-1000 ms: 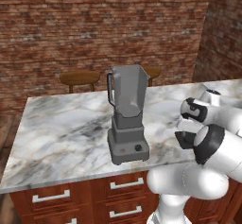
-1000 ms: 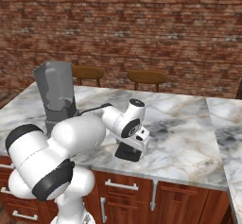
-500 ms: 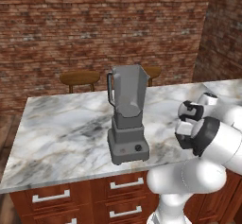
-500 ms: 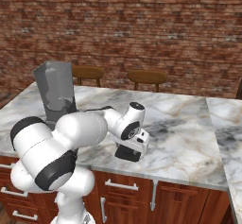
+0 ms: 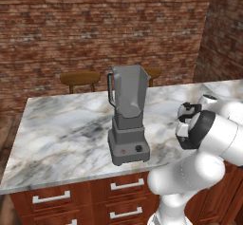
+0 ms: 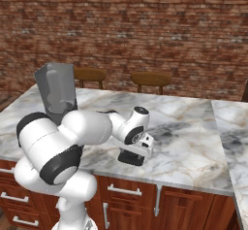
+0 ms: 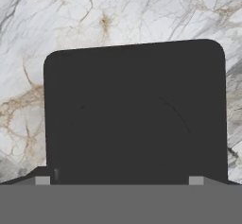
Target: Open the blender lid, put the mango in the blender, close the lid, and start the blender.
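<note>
Since its rim stands bare, grey blender with tapered square jar (image 5: 128, 119): you find it upright toward the front edge of the white veined marble counter (image 5: 61, 134), handle to the left base view's left, red button and black knob facing you; the open top reads as ready for loading
Flat square black blender lid (image 7: 134, 114): it lies flat on the marble well to the right of the blender, near the front edge (image 6: 130, 158); parked there, it leaves the jar's mouth free
Two-finger gripper (image 6: 141, 147): it hangs low, pointing straight down at the lid, placed either to let go of it or to take it
Jaws: they stand spread nearly as wide as they go, one tip near each side of the lid in the hand view; nothing is lifted, and you cannot tell whether the pads touch its edges
Mango: the jar's grey walls do not let you judge whether it is inside
Task stage: my reading is lid off, with closing and starting not yet done
Round wooden stools (image 5: 80, 78): two of them stand behind the counter by the red brick wall (image 5: 95, 24), out of the way
Obstruction: in the right base view the white arm's bulky elbow (image 6: 53, 146) covers the blender's base, so judge any swing toward the jar from the left base view
</note>
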